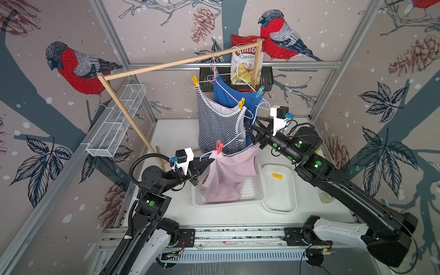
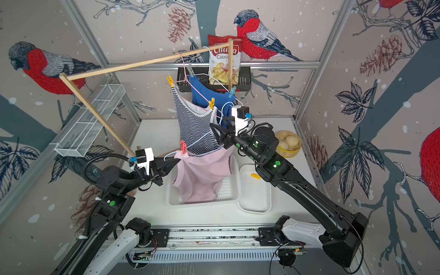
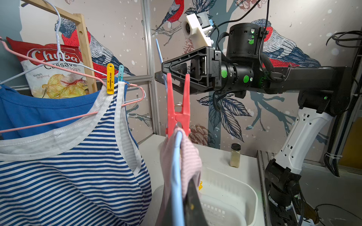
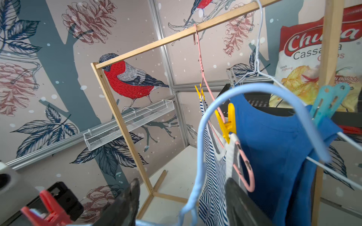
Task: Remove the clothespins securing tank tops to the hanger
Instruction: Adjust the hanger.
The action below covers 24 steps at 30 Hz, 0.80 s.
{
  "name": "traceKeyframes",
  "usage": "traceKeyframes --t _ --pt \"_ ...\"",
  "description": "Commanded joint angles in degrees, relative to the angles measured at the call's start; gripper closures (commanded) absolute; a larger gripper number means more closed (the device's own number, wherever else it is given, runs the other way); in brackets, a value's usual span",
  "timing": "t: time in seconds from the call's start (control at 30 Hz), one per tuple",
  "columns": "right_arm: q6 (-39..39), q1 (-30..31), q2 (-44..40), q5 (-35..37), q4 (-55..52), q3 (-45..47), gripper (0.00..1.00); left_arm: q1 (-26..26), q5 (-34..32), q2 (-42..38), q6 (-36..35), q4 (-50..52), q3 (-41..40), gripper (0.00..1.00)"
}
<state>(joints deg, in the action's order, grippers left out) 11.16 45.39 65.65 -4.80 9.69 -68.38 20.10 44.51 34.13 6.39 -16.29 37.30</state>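
Left pincer [image 1: 211, 161] clamped shut on the pink tank top [image 1: 228, 177] shoulder, red clothespin [image 1: 219, 147] just above its tips pinning that top to the light blue hanger [image 3: 177, 156]. Right pincer [image 1: 251, 122] jaws wide, hanger wire running between them; 2 yellow clothespins [image 1: 241, 103] and 1 teal clothespin [image 1: 260, 92] higher up, beyond it.

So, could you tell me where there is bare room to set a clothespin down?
The white tray holds only one yellow clothespin. Bare table lies between the wooden rack post and striped tank top. The basket is crowded by the pink tank top.
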Motion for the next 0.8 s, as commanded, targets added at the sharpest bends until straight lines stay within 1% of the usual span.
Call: traceKeyframes --t 0.0,0.1,0.23,0.27,0.3,0.33,0.4,0.47,0.53,0.57,0.63,0.7,0.77 --pt "-1.3 0.4 0.8 1.6 1.0 -1.3 0.45 0.1 -1.3 -0.3 -1.3 -2.4 0.0 1.00" --pt "-1.5 0.5 1.1 1.1 2.3 -1.1 0.60 0.1 -1.2 0.1 -2.6 -1.0 0.3 1.00" --pt "-2.6 0.4 1.2 0.1 2.9 -1.1 0.86 0.1 -1.7 1.4 -4.9 5.1 2.8 1.00" --pt "-3.1 0.5 0.9 -0.1 2.9 -0.9 0.92 0.2 -1.8 1.8 -5.5 7.1 3.8 0.97" --pt "-3.6 0.5 0.7 -0.1 2.9 -0.6 0.96 0.1 -1.6 2.2 -6.0 8.6 4.6 0.92" --pt "-4.0 0.4 0.4 -0.1 3.0 -0.2 0.98 0.1 -1.2 2.6 -6.5 10.2 5.4 0.85" --pt "-4.4 -0.3 0.2 -0.6 2.8 0.4 0.99 0.1 0.5 3.3 -7.5 12.3 6.6 0.66" --pt "-4.8 -1.4 0.3 -2.4 1.8 0.5 1.00 0.1 2.5 3.7 -9.4 14.4 7.5 0.39" --pt "-5.5 -2.3 0.3 -3.3 0.8 0.7 1.00 0.1 3.1 3.6 -11.0 15.9 8.3 0.21" --pt "-5.8 -2.6 0.3 -3.4 0.2 0.7 1.00 0.1 2.9 3.5 -11.5 16.2 8.6 0.14" --pt "-6.3 -3.1 0.3 -4.4 -0.5 0.8 1.00 0.1 1.0 3.3 -11.6 15.8 8.8 0.04" --pt "-7.6 -3.4 0.3 -6.7 -1.1 1.2 1.00 0.1 -0.1 3.4 -11.4 15.2 9.1 0.03" --pt "-9.0 -3.4 0.0 -8.7 -1.8 1.7 1.00 0.1 0.5 4.3 -12.2 16.2 10.5 0.03"
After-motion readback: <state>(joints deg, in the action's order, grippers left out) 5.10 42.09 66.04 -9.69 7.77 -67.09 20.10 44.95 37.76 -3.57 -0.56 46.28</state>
